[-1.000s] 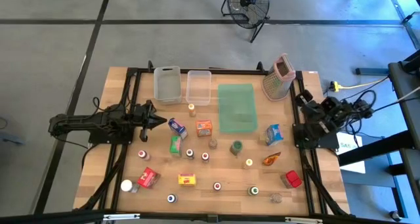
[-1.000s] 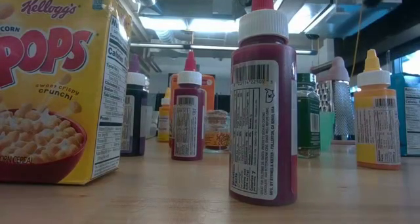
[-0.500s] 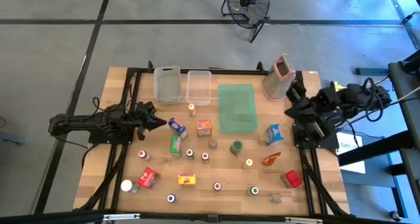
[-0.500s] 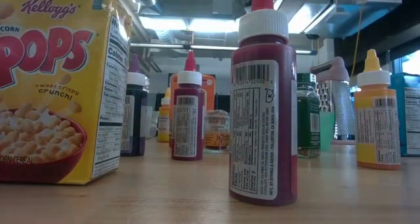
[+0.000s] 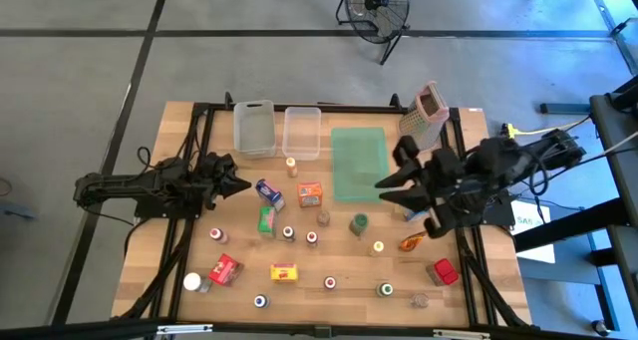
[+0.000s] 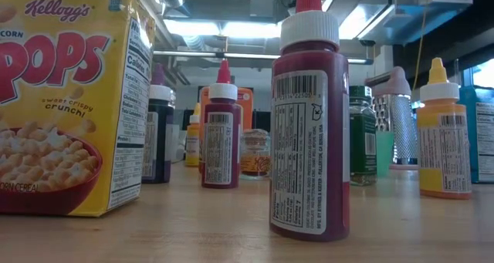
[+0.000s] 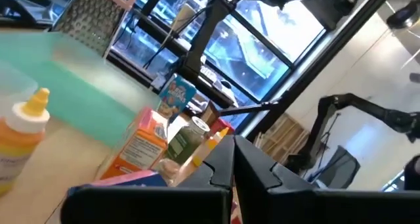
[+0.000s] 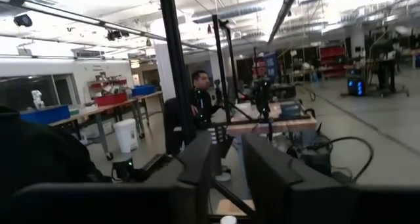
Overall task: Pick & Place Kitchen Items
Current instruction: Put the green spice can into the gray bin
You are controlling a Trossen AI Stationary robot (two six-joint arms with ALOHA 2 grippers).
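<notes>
Wooden surface [image 5: 199,310] is seen from above, with the kitchen items scattered over it. Nearest the front edge, a red carton [image 5: 225,269], a yellow carton [image 5: 285,272] and a red packet [image 5: 445,272] are noted among small capped jars. Farther in, a green carton [image 5: 266,220], a blue carton [image 5: 268,192], an orange carton [image 5: 310,193] and a yellow-capped bottle [image 5: 291,166] are recorded. The left gripper [image 5: 239,184] is held low at the left side, just beside the blue carton, its fingers pressed together on nothing. The right gripper [image 5: 391,180] is reached in over the right part of the surface, above the edge of the green tray [image 5: 356,151], with a narrow gap seen between its fingers and nothing held. At the far edge, two clear bins [image 5: 276,129] and the box grater [image 5: 423,116] are found standing side by side.
</notes>
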